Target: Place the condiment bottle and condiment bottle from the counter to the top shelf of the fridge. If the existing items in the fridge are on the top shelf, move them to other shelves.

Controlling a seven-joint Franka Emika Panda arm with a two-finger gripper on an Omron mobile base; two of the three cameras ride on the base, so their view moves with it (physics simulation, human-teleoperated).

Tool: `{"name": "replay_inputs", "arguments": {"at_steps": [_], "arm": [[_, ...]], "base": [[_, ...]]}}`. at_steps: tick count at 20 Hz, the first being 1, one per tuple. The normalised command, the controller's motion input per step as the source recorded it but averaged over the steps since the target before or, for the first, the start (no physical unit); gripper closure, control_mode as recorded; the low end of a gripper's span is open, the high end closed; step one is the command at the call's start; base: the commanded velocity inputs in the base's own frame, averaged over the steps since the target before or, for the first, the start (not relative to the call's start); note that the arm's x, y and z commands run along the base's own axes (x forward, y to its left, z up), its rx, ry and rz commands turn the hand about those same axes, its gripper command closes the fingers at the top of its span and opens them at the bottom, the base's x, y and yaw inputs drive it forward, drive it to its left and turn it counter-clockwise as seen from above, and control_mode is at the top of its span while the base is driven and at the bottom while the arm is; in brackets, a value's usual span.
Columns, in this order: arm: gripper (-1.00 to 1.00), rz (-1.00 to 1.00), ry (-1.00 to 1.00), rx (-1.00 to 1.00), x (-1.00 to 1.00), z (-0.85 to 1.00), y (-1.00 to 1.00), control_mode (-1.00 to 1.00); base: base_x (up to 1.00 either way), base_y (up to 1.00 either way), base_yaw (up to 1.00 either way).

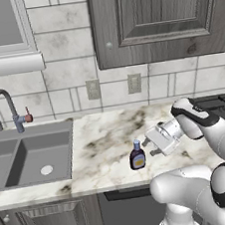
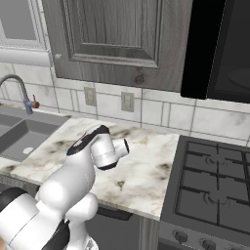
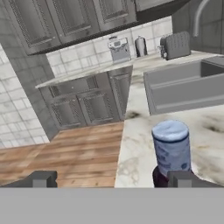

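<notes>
Left base view: open hand (image 1: 150, 147) beside condiment bottle (image 1: 137, 156).

**White arm, dark joints**

The arm (image 1: 212, 171) is built of glossy white, rounded shells with black bands and a dark disc-shaped cap at the joints. Its pincer (image 1: 150, 147) is a pale grey block; the fingertips (image 3: 43, 178) are small, dark and square.

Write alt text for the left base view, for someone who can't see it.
A white robot arm reaches its open gripper toward a small brown condiment bottle standing upright on a marble counter, without touching it. A grey double sink with a curved faucet lies to the left.
</notes>
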Motion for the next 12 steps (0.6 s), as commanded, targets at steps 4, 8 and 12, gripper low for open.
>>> {"name": "replay_inputs", "arguments": {"at_steps": [4,8,12], "arm": [[-1.0,0.0,-0.02,0.0,0.12,0.0,0.0,-1.0],[-1.0,0.01,-0.03,0.0,0.11,-0.01,0.01,-1.0],[-1.0,0.03,-0.02,0.0,0.14,-0.06,0.05,-1.0]], "base": [[0.0,0.0,0.0],[0.0,0.0,0.0],[0.0,0.0,0.0]]}}
